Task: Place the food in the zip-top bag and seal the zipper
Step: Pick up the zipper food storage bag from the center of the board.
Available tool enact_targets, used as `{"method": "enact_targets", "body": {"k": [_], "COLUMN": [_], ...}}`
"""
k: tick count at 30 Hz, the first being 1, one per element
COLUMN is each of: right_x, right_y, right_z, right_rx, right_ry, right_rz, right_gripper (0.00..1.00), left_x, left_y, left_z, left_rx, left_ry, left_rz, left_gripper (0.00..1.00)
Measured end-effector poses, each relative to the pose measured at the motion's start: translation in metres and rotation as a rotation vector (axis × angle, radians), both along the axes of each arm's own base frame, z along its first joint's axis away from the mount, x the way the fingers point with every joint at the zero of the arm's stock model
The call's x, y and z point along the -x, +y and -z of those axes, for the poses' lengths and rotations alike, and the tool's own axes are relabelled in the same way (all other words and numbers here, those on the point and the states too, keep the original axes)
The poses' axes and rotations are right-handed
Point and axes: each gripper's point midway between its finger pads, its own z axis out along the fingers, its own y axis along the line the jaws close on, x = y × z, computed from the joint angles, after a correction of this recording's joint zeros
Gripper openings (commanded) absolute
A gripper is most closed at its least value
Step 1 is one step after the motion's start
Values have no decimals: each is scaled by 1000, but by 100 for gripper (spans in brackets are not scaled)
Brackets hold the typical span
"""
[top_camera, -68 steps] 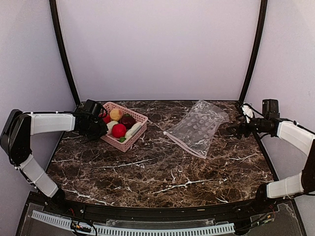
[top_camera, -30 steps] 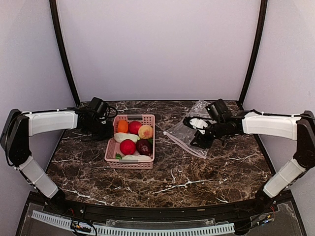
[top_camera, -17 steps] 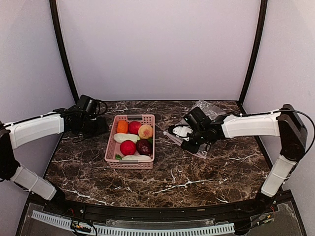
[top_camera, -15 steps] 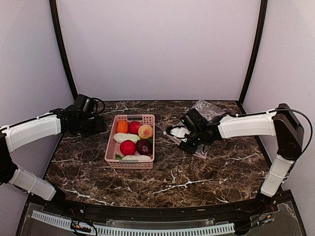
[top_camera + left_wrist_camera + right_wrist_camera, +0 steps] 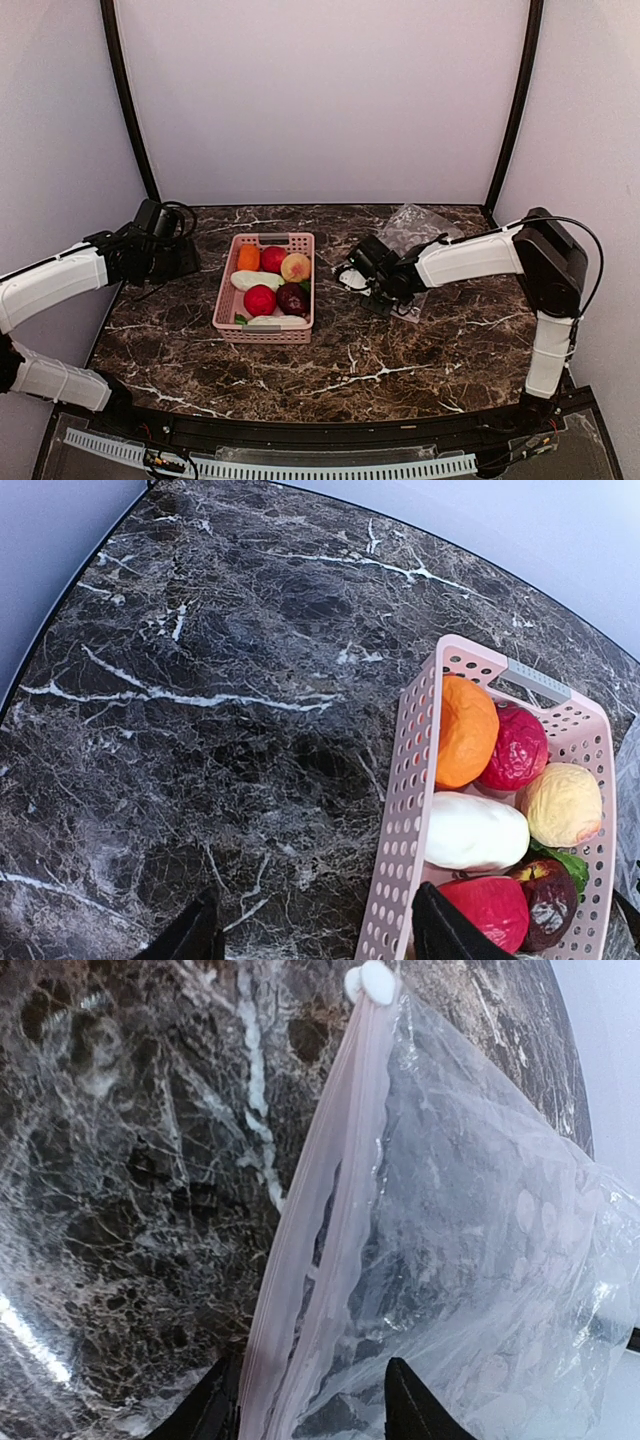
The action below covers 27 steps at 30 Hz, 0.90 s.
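The food (image 5: 268,285), small red, orange, yellow, white and dark purple toy pieces, lies in a pink slotted basket (image 5: 226,296) left of centre. My left gripper (image 5: 186,262) is open to the left of the basket, holding nothing. In the left wrist view the left gripper (image 5: 315,942) spans bare table and the basket's left wall (image 5: 402,810). The zip-top bag (image 5: 416,230) lies flat at the right. My right gripper (image 5: 372,286) is at the bag's mouth edge. In the right wrist view the right gripper (image 5: 312,1410) is open astride the pinkish zipper (image 5: 305,1280).
Dark marble table (image 5: 330,365) with black frame posts (image 5: 128,110) at the back corners and pale walls around. A white nub (image 5: 368,982) sits at the far end of the zipper strip. Bare marble lies between the basket and the bag.
My left gripper let go of the basket's back left corner, opened and drew back to the left. My right arm slid left across the bag to its zipper edge. The basket has turned straight and shifted right.
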Motion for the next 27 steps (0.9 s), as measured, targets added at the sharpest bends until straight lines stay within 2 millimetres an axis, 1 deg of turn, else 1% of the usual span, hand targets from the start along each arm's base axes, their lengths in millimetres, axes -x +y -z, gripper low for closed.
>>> {"method": "enact_targets", "body": {"k": [3, 4, 7, 8, 11, 13, 14, 17, 19, 20, 21, 23, 26, 27], "right_x": [-4, -4, -9, -11, -13, -15, -16, -20, -24, -26, -29, -35, -42, -44], "right_y": [-6, -7, -9, -9, -9, -11, -12, -20, -28, -30, -32, -35, -41, -41], "right_z": [8, 8, 4, 3, 2, 1, 1, -3, -15, -23, -35, -66, -110, -119], "right_rx": [47, 51, 62, 61, 62, 60, 58, 42, 7, -19, -59, -157, -304, -335], "right_ry": [-16, -20, -51, -58, -71, -73, -72, -54, -36, -29, -28, -37, -50, -48], "right_rz": [16, 19, 30, 33, 36, 43, 46, 59, 77, 82, 90, 98, 103, 99], "right_gripper": [33, 32, 32, 30, 13, 3, 0, 0, 0, 0, 0, 0, 0, 0], "left_x": [1, 1, 4, 5, 6, 5, 5, 2, 1, 0, -2, -8, -16, -17], "left_y": [1, 1, 2, 2, 2, 1, 0, -2, -6, -8, -11, -18, -37, -44], "left_z": [1, 2, 8, 10, 15, 17, 17, 16, 12, 9, 4, -12, -40, -50], "left_rx": [0, 0, 2, 2, 1, 1, 2, 11, 21, 26, 36, 50, 70, 74], "left_ry": [1, 3, 14, 19, 31, 34, 34, 26, 21, 16, 7, -32, -117, -150], "left_rz": [-4, -6, -9, -10, -8, -6, -5, 6, 22, 30, 39, 56, 110, 137], "left_gripper": [63, 63, 63, 63, 62, 62, 62, 62, 63, 66, 70, 74, 77, 76]}}
